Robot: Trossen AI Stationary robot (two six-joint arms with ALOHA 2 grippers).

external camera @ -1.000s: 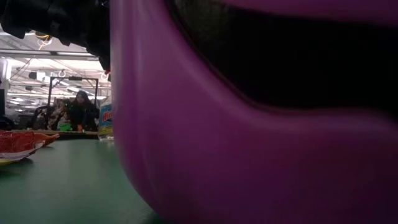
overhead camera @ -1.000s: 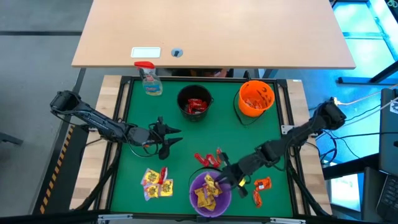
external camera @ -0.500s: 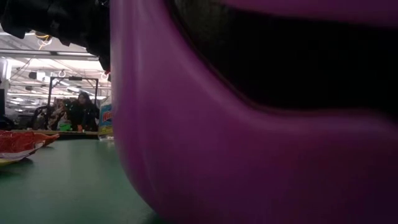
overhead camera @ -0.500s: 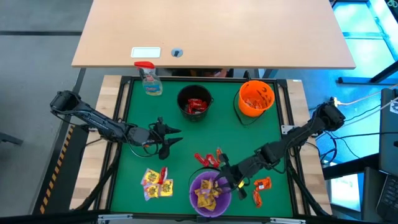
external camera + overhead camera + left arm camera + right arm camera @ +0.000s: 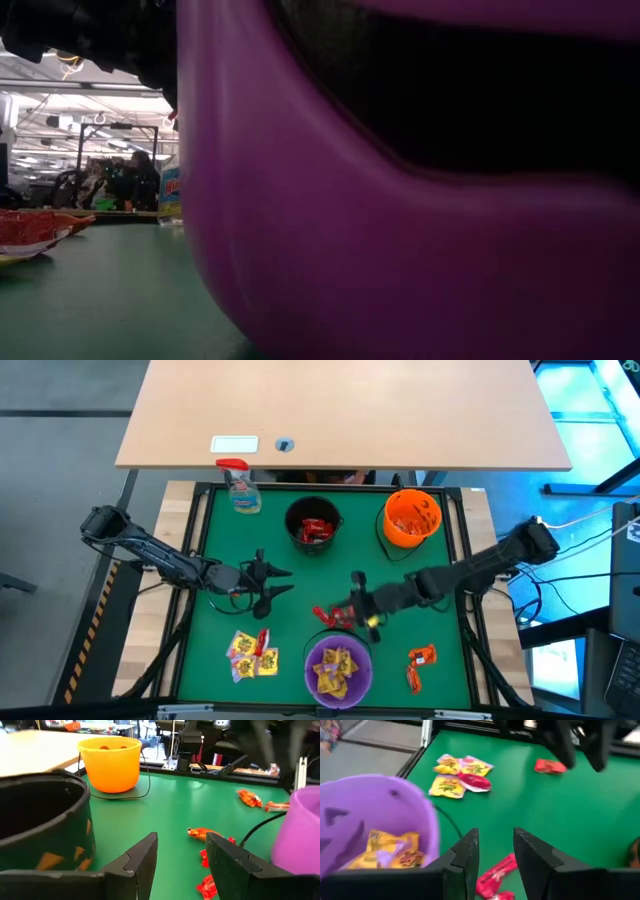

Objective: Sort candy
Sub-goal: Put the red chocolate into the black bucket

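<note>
My right gripper (image 5: 352,606) (image 5: 495,838) hovers open over a few red candy packets (image 5: 330,617) (image 5: 495,875) lying on the green mat just beyond the purple bowl (image 5: 338,668) (image 5: 375,815), which holds yellow candy. My left gripper (image 5: 272,582) (image 5: 182,855) waits open at mid-left, with nothing between its fingers. A black bowl (image 5: 313,525) with red candy and an orange bowl (image 5: 412,518) with orange candy stand at the far side. Loose yellow and red packets (image 5: 250,655) lie at the near left, and orange ones (image 5: 420,665) at the near right.
A spray bottle with a red trigger (image 5: 240,485) stands at the far left corner of the mat. A raised black frame (image 5: 196,560) borders the mat. The purple bowl (image 5: 400,250) fills most of the low view. Bare green mat (image 5: 400,575) lies between the bowls.
My right gripper has drawn back from the rim of the purple bowl toward the table's far edge and a little left, and it now stands over the red packets. The bowls and the loose candy have stayed put.
</note>
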